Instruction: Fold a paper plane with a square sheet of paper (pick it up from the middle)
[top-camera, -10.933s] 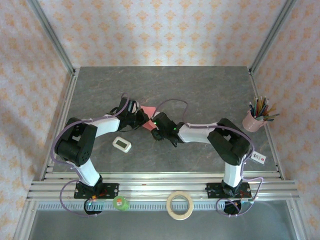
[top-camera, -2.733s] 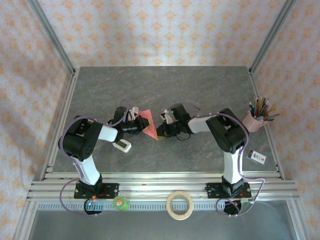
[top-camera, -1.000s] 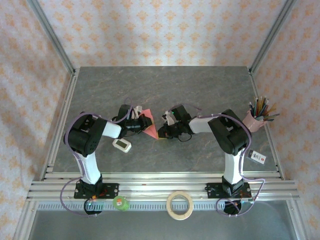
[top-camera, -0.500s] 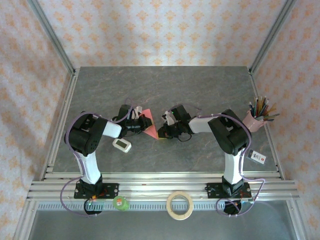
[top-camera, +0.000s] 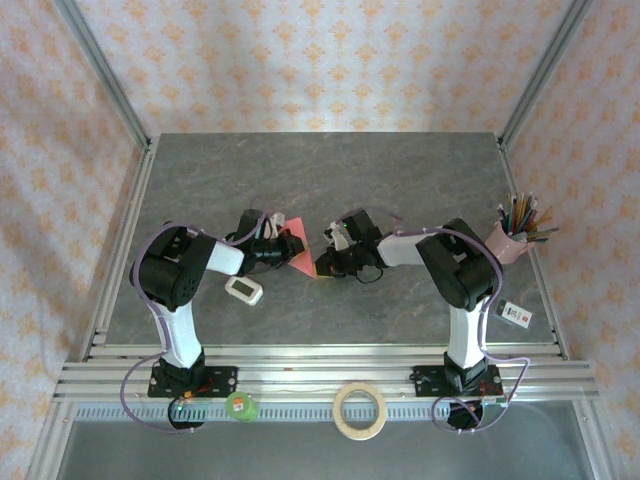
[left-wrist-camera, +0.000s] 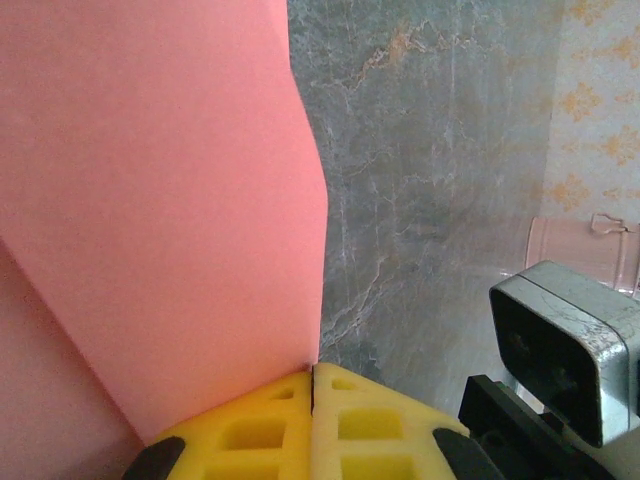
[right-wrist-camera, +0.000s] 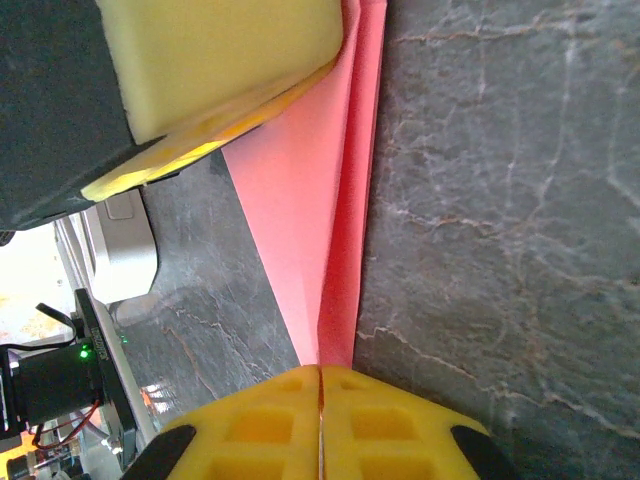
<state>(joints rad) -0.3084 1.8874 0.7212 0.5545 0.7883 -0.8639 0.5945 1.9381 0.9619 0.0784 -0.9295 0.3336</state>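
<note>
Both grippers are closed tight on the pink sheet of paper (top-camera: 297, 250), held between them low over the middle of the table (top-camera: 420, 180). The left gripper (left-wrist-camera: 313, 405) pinches one edge in its yellow pads, and the right gripper (right-wrist-camera: 320, 405) pinches a pointed end where two layers meet along a crease. Judged from the doubled layers, the work stands mid-fold, a narrow, pointed dart shape already formed. The next move calls for laying the free flap squarely to the crease and pressing it flat, neither pinch slipping or tearing the thin sheet.
</note>
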